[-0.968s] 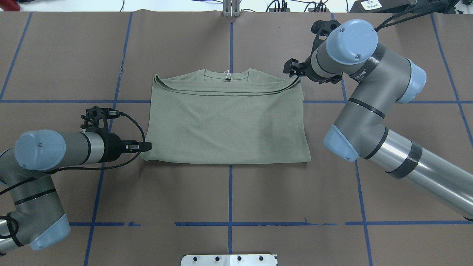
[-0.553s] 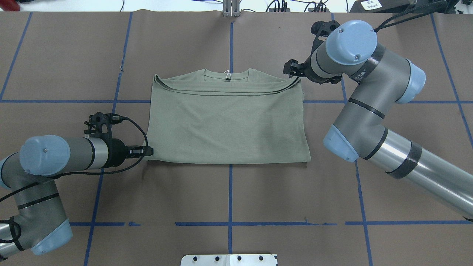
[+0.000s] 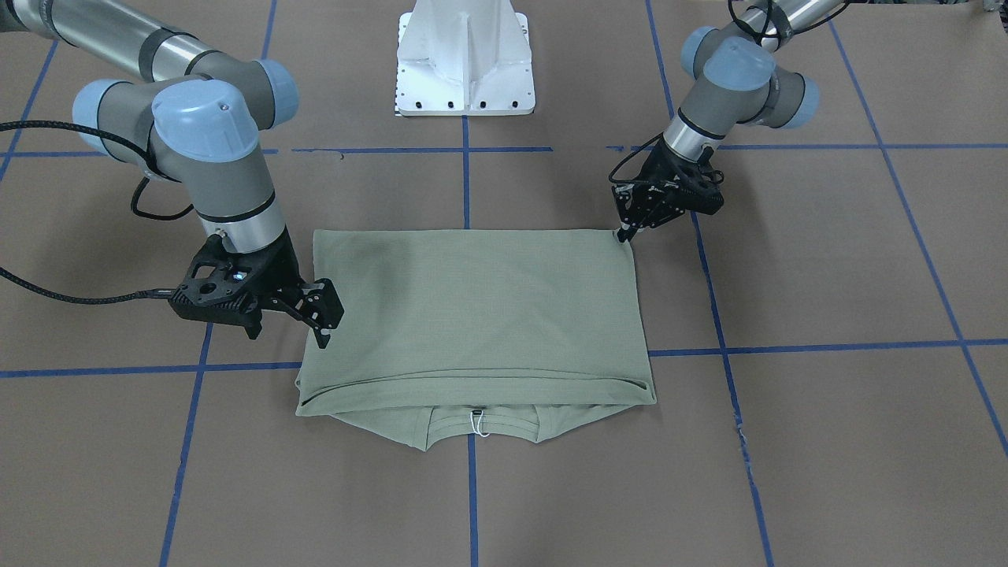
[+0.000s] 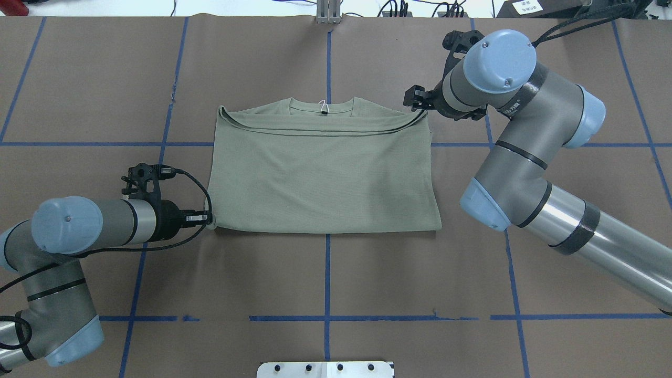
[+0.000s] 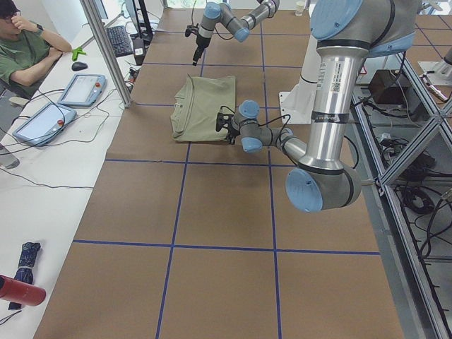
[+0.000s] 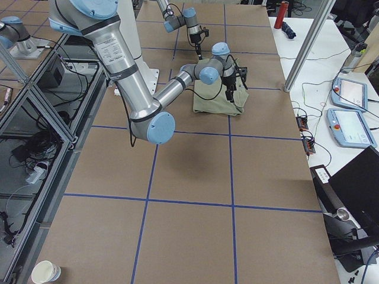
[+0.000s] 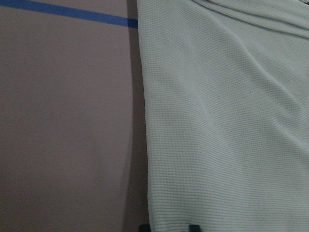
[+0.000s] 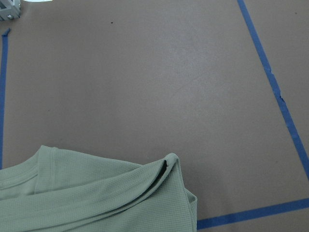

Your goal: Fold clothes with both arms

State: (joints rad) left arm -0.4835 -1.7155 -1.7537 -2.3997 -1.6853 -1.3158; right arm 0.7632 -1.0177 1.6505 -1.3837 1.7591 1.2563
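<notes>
1. The pale sage-green knit shirt (image 4: 323, 178) is laid flat mid-table on the brown paper-covered table (image 4: 325, 278), folded into a rough rectangle.
2. The ribbed neckline and the white string tag (image 4: 324, 108) are at the edge far from the robot. Stacked fold layers are seen just below the collar.
3. The left black two-finger gripper (image 4: 207, 217) is set low at the shirt's near-left corner, with its forearm sloping steeply down to the table.
4. In the left wrist view, two dark fingertips (image 7: 194, 228) are seen a small gap apart with the shirt's edge between them. Whether the fabric is pinched cannot be told. The cloth there lies flat and is not raised.
5. The right black two-finger gripper (image 4: 415, 100) is held at the far-right corner, by the shoulder fold. Its jaws are spread and nothing is held. Contact with the fabric cannot be told.
6. In the right wrist view, the layered shoulder corner is shown, with bare paper and blue tape lines (image 8: 270, 77) beyond it.
7. The white metal base (image 3: 465, 59) is seen at the robot's edge of the table, well apart from the shirt.
</notes>
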